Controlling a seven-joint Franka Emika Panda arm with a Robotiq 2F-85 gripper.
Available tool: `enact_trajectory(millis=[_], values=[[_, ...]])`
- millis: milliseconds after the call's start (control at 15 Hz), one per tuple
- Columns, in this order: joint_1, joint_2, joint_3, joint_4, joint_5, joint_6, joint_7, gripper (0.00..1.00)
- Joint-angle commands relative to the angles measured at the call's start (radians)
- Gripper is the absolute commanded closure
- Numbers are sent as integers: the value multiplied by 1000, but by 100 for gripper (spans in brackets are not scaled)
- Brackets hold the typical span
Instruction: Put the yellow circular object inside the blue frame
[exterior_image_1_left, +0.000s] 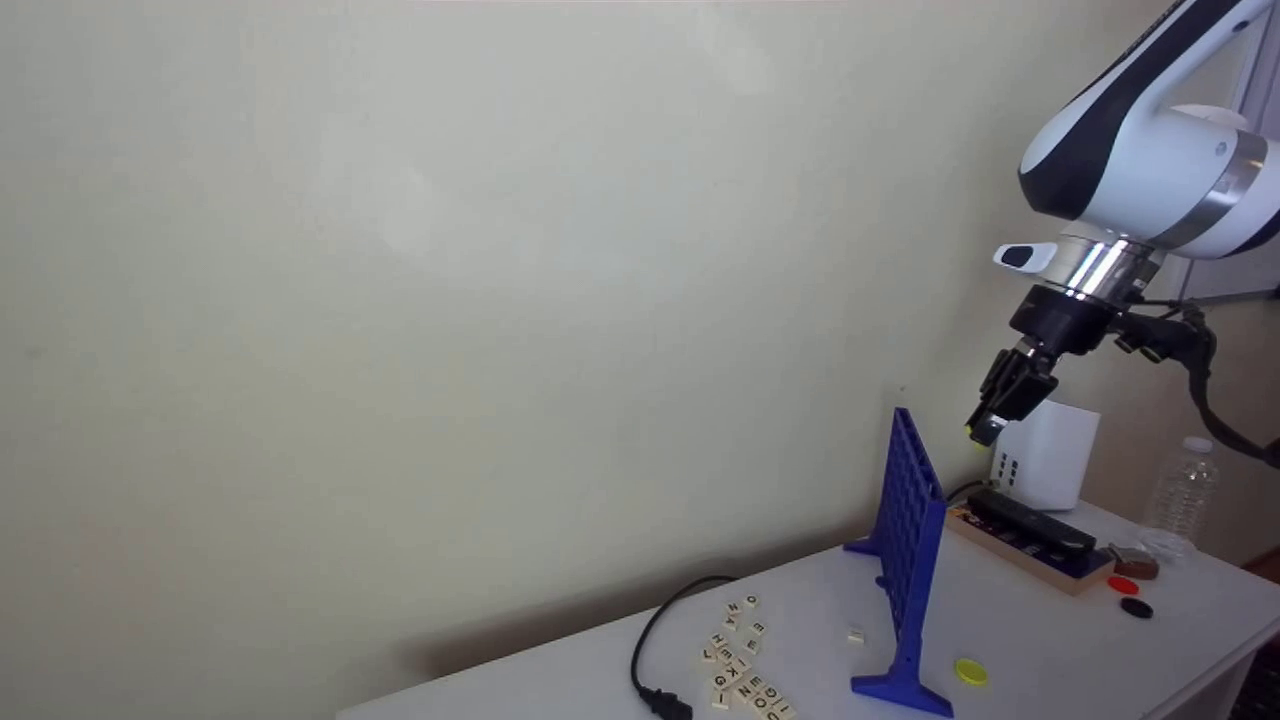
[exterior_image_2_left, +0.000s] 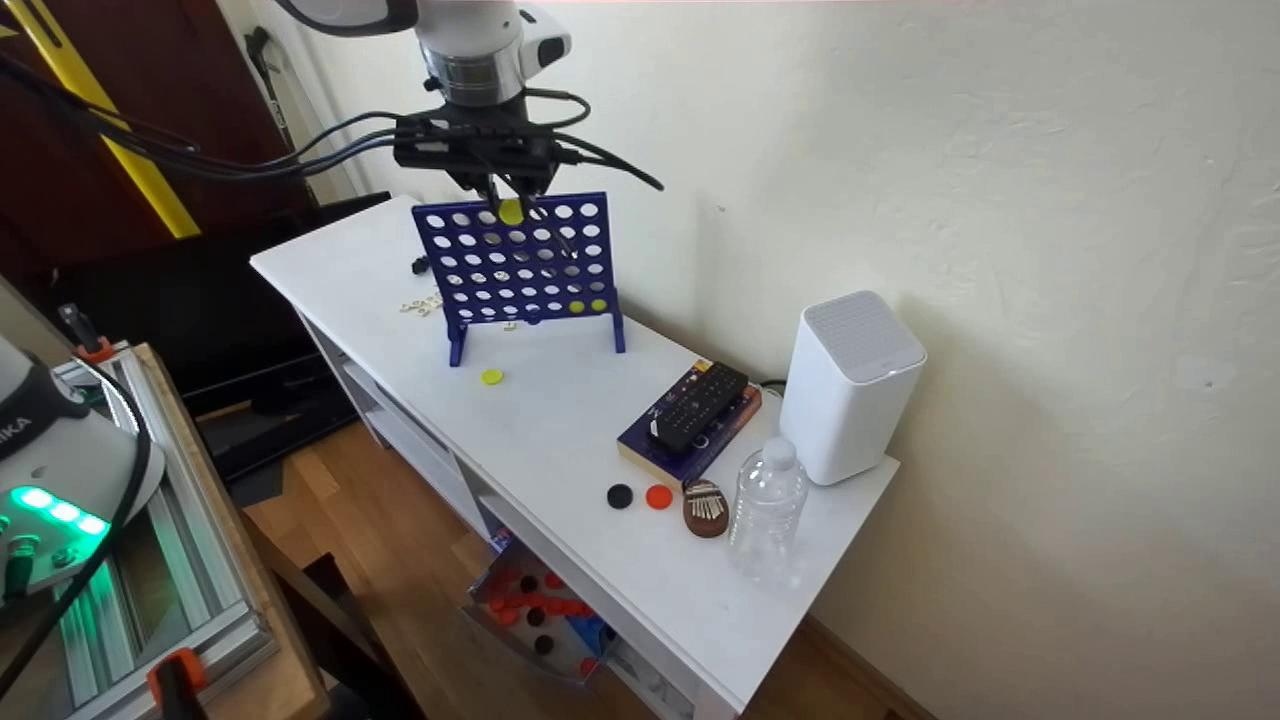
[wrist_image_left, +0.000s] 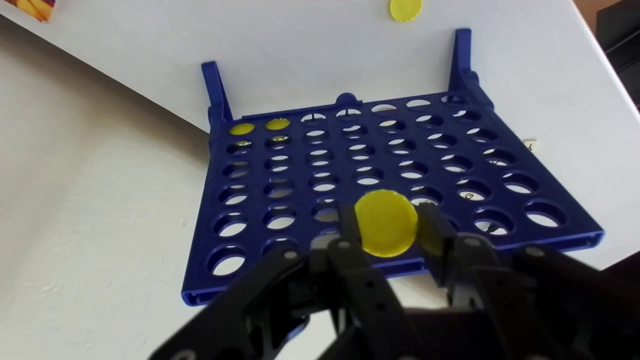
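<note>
My gripper is shut on a yellow disc, pinched by its edges in the wrist view. The disc also shows between the fingertips in an exterior view. The blue frame is an upright grid panel on blue feet, standing on the table. In an exterior view the gripper is apart from the frame, near its top height and to its right. Two yellow discs sit in adjacent columns of the frame's bottom row. Another yellow disc lies flat on the table beside the frame.
A book with a black remote lies near a white box-shaped device. A clear bottle, a brown thumb piano, a red disc and a black disc are there too. Letter tiles and a black cable lie beyond the frame.
</note>
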Motion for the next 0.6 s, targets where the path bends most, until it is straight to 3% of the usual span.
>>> enact_trajectory(millis=[0,400,533], values=[[16,3,-25,29,60,-45,-81,91],[13,24,-35,70,133,-85,-183,91],[12,41,-40,93,110,-128,-152,91]])
